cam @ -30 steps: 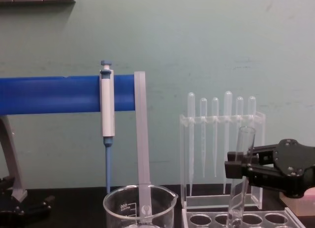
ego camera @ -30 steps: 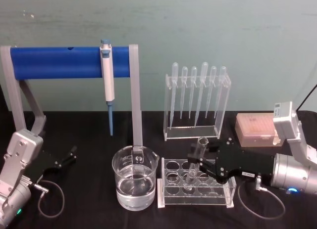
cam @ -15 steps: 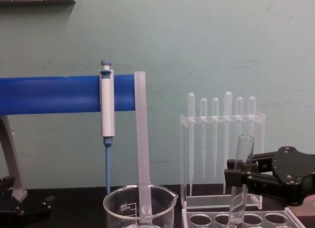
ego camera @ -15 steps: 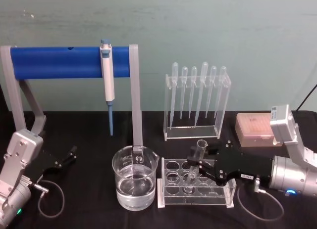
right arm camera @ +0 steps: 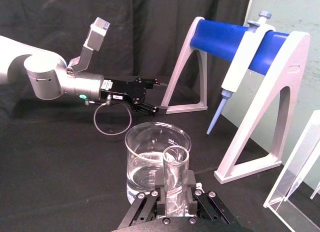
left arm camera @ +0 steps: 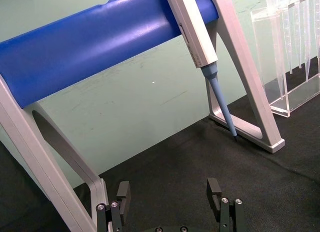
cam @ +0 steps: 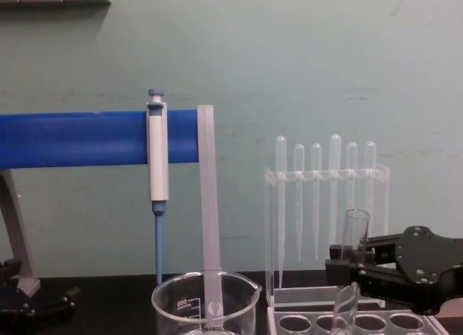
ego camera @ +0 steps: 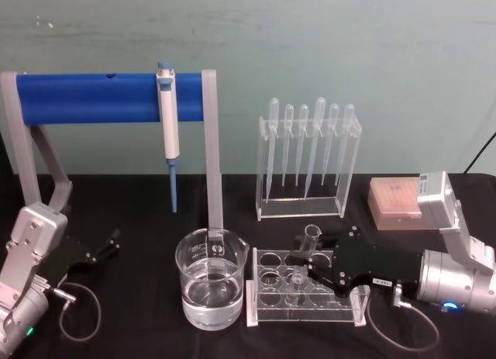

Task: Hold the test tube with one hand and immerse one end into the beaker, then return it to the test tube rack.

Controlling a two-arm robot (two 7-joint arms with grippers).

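Observation:
The clear test tube (ego camera: pixel 308 249) stands nearly upright in a hole of the acrylic rack (ego camera: pixel 350 310), its lower end down inside the rack. My right gripper (ego camera: pixel 308 258) is shut on its upper part, just under the rim. The chest view shows the test tube (cam: pixel 354 230) clamped by the right gripper (cam: pixel 349 268), and the right wrist view shows the test tube (right arm camera: pixel 175 164) between the right gripper (right arm camera: pixel 175 191) fingers. The beaker (ego camera: pixel 211 285), part full of water, stands just left of the rack. My left gripper (ego camera: pixel 111 243) rests open at the far left, fingers (left arm camera: pixel 123 193) apart.
A grey and blue stand (ego camera: pixel 108 97) holds a micropipette (ego camera: pixel 167 119) behind the beaker. A tall clear holder with several plastic pipettes (ego camera: pixel 308 153) stands behind the rack. A pink tip box (ego camera: pixel 394 204) sits at the right rear.
My right gripper has come down with the test tube, lowering its bottom end deeper into the rack hole. The left arm has stayed still.

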